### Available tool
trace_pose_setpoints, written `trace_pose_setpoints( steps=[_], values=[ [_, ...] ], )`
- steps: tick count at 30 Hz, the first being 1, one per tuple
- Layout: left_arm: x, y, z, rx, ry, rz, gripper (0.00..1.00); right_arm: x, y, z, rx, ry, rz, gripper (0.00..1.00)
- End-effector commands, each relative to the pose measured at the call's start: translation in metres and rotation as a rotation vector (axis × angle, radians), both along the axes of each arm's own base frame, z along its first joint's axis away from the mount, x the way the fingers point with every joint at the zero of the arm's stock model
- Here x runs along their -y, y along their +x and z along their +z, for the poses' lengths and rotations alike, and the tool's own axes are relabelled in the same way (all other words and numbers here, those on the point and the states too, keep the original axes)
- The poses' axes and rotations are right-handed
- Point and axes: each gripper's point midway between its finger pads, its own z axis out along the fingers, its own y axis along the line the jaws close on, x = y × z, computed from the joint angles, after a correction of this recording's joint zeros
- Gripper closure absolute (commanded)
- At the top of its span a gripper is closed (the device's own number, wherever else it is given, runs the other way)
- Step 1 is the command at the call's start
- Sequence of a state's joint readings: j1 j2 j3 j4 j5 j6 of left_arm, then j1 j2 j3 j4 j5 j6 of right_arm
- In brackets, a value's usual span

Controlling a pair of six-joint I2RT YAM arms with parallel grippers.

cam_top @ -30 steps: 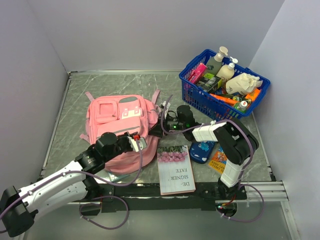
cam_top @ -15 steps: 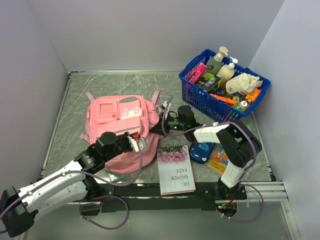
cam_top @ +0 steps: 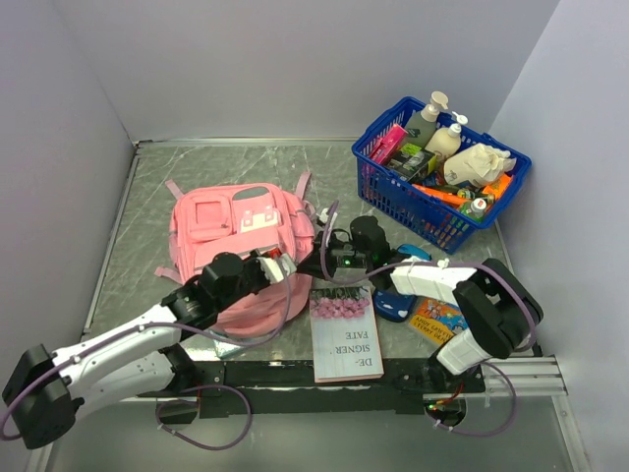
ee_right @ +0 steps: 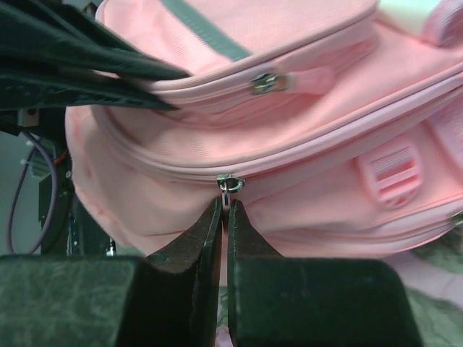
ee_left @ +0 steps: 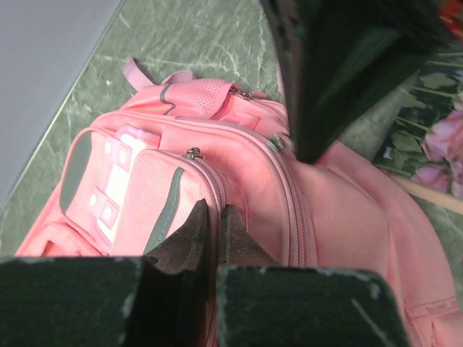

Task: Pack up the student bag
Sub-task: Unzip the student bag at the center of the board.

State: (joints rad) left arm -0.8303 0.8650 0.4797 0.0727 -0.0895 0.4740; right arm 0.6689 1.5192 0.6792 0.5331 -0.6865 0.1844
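Note:
The pink student bag (cam_top: 221,221) lies face up left of centre, its lower end lifted between both grippers. My left gripper (cam_top: 279,264) is shut on a fold of the bag's fabric (ee_left: 246,188) beside a zip seam. My right gripper (cam_top: 316,263) meets it from the right. In the right wrist view the right gripper (ee_right: 226,206) is shut on the metal zipper pull (ee_right: 230,183) of the bag's long main zip. The left gripper's fingers (ee_right: 79,69) show dark at the upper left of that view. The zip looks closed along its visible length.
A blue plastic basket (cam_top: 393,202) full of bottles and packets stands at the back right. A flower-covered book (cam_top: 346,339) lies near the front edge, with a blue case (cam_top: 397,297) and a colourful booklet (cam_top: 438,319) to its right. Walls close in on the left, back and right.
The right gripper has closed on the zipper pull. The right arm has risen and stretched out, the left gripper has moved right, and the bag's near end has shifted with them.

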Motion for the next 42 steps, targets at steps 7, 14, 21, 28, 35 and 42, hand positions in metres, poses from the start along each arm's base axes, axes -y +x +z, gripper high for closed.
trace_pose_setpoints(
  steps=[7,14,21,28,35,42],
  values=[
    [0.005,0.046,0.041,-0.086,-0.209,0.281,0.99,-0.003,-0.038,0.016,0.031,-0.033,0.035,1.00],
    [0.027,0.069,0.056,-0.334,-0.311,0.392,0.99,0.001,-0.027,0.032,0.150,-0.048,-0.110,1.00],
    [0.034,0.110,0.041,-0.460,-0.259,0.539,0.99,0.009,-0.019,0.035,0.233,-0.106,-0.178,1.00],
    [0.025,0.149,0.046,-0.483,-0.248,0.625,0.99,-0.010,-0.024,0.041,0.273,-0.139,-0.141,1.00],
    [-0.003,0.176,0.049,-0.460,-0.301,0.706,0.99,-0.032,-0.037,0.044,0.274,-0.153,-0.084,1.00],
    [-0.007,0.215,0.072,-0.442,-0.366,0.735,0.99,-0.062,-0.057,0.037,0.284,-0.200,0.010,1.00]
  ],
)
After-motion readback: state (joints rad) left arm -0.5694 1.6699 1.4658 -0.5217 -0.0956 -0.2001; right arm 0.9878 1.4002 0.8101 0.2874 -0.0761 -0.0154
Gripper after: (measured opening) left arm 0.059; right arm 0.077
